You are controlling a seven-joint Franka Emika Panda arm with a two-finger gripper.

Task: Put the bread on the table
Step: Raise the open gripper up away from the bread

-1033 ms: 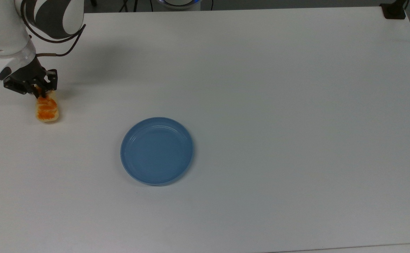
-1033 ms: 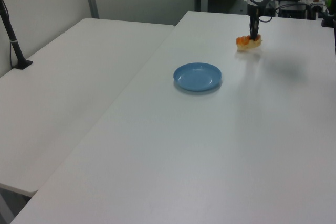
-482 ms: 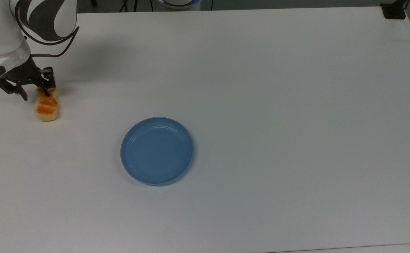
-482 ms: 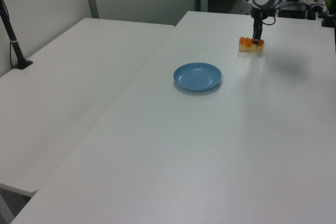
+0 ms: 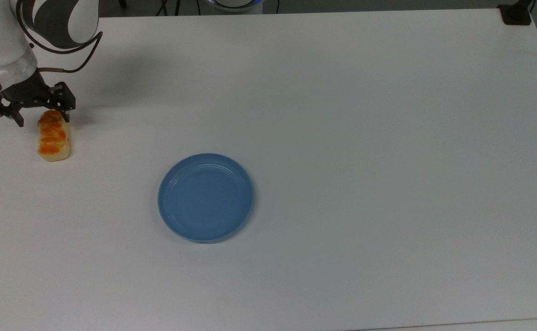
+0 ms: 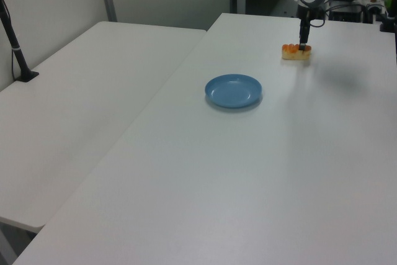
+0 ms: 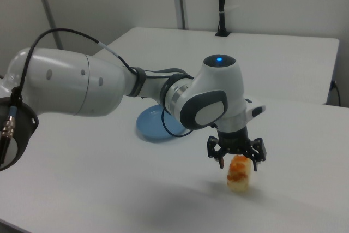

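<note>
Orange-topped bread [image 5: 54,141] lies flat on your table [image 5: 342,115], top view's far left | gripper [image 5: 31,111] open, holding nothing | bread at its 5 o'clock, long axis 12-to-6

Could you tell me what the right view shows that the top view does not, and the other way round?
The right view alone shows the robot arm's large white links, a blue light on its wrist joint, and a second white table behind. The top view alone shows the whole round blue plate unobstructed and the black clamp at a table corner. Both share the small oblong orange-topped bread lying on the white table, with the open black gripper just above one end of it.
</note>
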